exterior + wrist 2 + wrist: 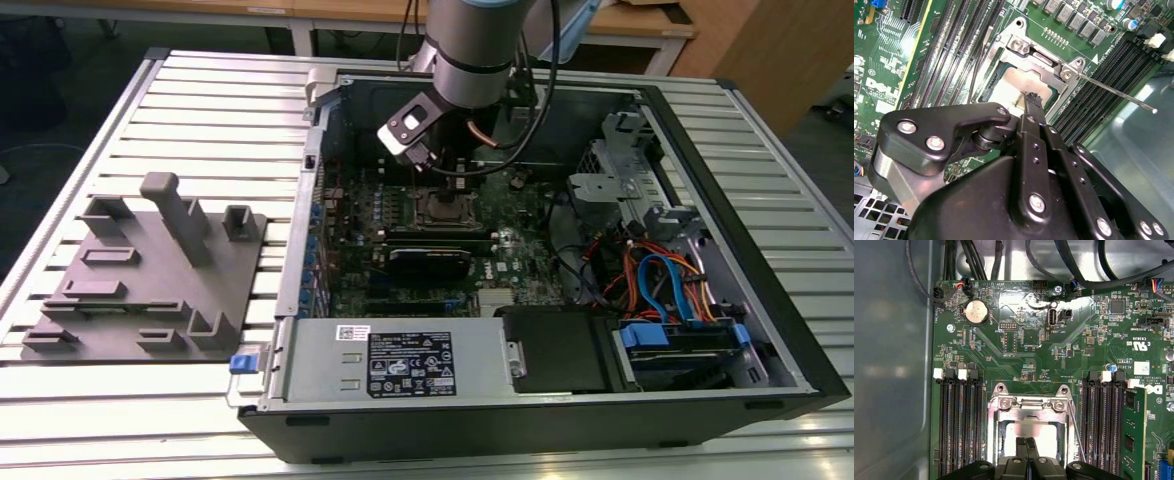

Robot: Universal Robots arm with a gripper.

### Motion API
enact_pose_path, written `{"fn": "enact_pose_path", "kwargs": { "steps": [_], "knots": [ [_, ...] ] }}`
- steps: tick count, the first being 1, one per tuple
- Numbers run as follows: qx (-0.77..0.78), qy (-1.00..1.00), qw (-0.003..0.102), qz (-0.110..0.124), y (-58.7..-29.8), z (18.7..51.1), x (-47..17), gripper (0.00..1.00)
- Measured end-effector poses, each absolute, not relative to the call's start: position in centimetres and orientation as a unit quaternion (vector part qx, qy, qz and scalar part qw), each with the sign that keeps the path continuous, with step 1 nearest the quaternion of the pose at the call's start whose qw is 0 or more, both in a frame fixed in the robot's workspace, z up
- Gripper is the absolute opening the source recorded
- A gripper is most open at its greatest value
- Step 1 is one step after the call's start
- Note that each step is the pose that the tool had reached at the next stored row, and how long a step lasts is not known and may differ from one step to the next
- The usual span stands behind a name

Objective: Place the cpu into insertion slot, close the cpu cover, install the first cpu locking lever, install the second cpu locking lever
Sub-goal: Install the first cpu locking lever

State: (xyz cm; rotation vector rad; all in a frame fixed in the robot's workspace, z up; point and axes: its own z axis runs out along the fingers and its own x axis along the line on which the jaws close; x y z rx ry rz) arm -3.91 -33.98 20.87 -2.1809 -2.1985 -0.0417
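The black two-piece fingers of the gripper were clenched together with nothing between them. Their joined tips stood on or just above the small square chip with the dull silver-grey top, the cpu; I cannot tell whether they touched it. In both wrist views the cpu sat inside the insertion slot, the square black socket set into the green motherboard.

The cpu cover, a thin silvery metal frame plate with a large square window, lay around the chip, whose top showed through the window. Whether the plate was pressed fully flat I cannot tell. A thin metal locking lever stuck out free from a corner of the socket and ran above the long black memory slots beside it.

In the exterior view the grey robot arm reached down into an open black computer case lying on a slatted metal surface, with the socket just below the wrist. A grey moulded fixture tray lay at the exterior view's left of the case.
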Motion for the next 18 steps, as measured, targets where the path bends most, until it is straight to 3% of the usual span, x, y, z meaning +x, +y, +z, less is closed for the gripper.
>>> {"fn": "enact_pose_path", "kwargs": {
  "steps": [18],
  "knots": [
    [-0.704, -0.71, 0.022, -0.013, -33.98, 21.29, -3.91, 0.11]
  ]
}}
